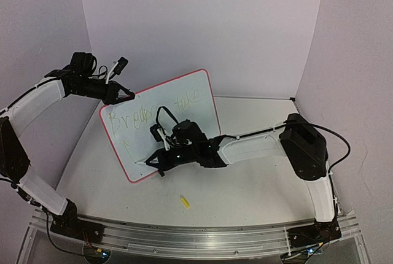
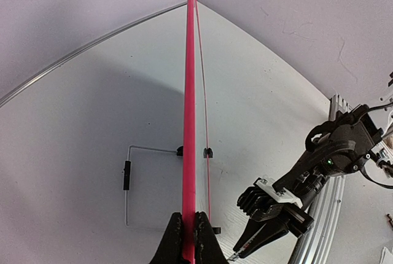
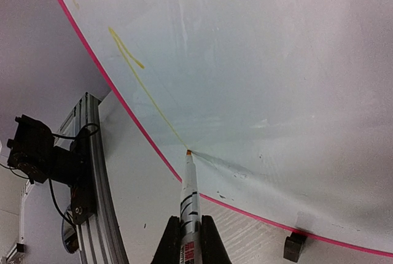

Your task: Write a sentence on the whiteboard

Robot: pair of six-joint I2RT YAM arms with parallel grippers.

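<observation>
The whiteboard [image 1: 199, 116] stands tilted at mid-table, pink-edged, with yellow writing across its top. My left gripper [image 1: 124, 96] is shut on its top left corner; in the left wrist view the jaws [image 2: 189, 218] clamp the pink edge [image 2: 190, 104], seen edge-on. My right gripper [image 1: 157, 162] is shut on a marker [image 3: 189, 193]. The marker's orange tip [image 3: 188, 151] touches the board [image 3: 258, 61] near its lower left corner, at the end of a long thin yellow line [image 3: 144, 89]. The right gripper also shows in the left wrist view [image 2: 261, 236].
A small yellow cap [image 1: 184, 201] lies on the table in front of the board. A black clip foot [image 3: 293, 245] and a wire stand [image 2: 126, 178] hold the board up. The aluminium rail [image 1: 184, 236] runs along the near edge. White walls enclose the table.
</observation>
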